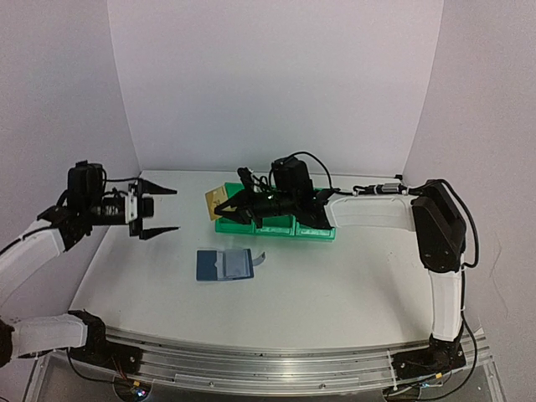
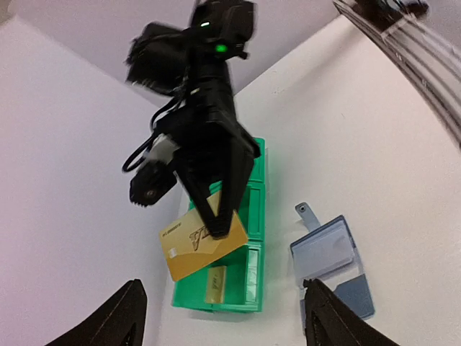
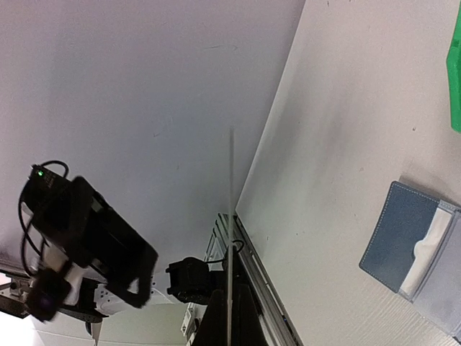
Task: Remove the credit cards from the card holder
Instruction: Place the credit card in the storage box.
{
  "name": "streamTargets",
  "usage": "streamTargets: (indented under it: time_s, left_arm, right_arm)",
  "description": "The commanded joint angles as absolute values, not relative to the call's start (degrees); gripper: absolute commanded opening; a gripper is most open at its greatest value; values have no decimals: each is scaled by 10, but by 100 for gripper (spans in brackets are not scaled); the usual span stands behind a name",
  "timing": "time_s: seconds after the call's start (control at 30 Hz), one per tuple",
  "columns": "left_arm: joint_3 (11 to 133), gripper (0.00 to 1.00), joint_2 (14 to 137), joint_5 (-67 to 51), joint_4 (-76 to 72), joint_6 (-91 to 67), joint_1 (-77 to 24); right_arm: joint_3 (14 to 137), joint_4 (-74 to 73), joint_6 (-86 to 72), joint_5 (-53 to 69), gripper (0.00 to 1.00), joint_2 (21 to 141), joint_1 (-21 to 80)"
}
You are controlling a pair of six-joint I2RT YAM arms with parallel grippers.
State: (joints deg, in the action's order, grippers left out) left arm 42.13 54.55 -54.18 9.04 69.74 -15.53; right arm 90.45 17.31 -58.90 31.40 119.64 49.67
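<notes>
- Left wrist view: right hand clenches thin gold-yellow rectangular card at one end of the green plastic bins.
- Blue bifold card holder lies open on counter beside bins; left hand released.
- Likely next: hand card over to left hand.

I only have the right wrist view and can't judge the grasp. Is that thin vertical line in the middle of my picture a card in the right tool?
Observer: Yes. The left wrist view shows the right tool shut on a gold-yellow credit card. You are seeing it edge-on.
Operator: Where is the card relative to the bins?
Observer: In the top view it is held in the air at the left end of the row of green bins.
Operator: Is the left tool carrying anything?
Observer: No. The top view shows the left tool open and empty, off to the left of the card holder.
</notes>
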Motion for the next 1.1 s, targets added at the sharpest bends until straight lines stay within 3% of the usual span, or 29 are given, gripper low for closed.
streamTargets:
  time_s: [0.0,0.17,0.33,0.6,0.8,1.07]
  left_arm:
    - [296,74,535,-508,-162,1050,-179]
    - [296,61,602,-454,-253,1130,-209]
    - [290,58,653,-446,-350,1142,-212]
    - [302,56,679,-429,-383,1136,-219]
    - [305,32,685,-420,-386,1128,-233]
    - [314,25,681,-411,-364,1122,-236]
  right_arm:
    - [943,151,-609,346,0,1173,499]
    - [965,144,-616,372,0,1187,508]
    - [966,135,-616,373,0,1183,512]
    - [966,126,-613,375,0,1180,517]
    - [984,122,-613,384,0,1196,520]
    - [991,117,-613,396,0,1205,523]
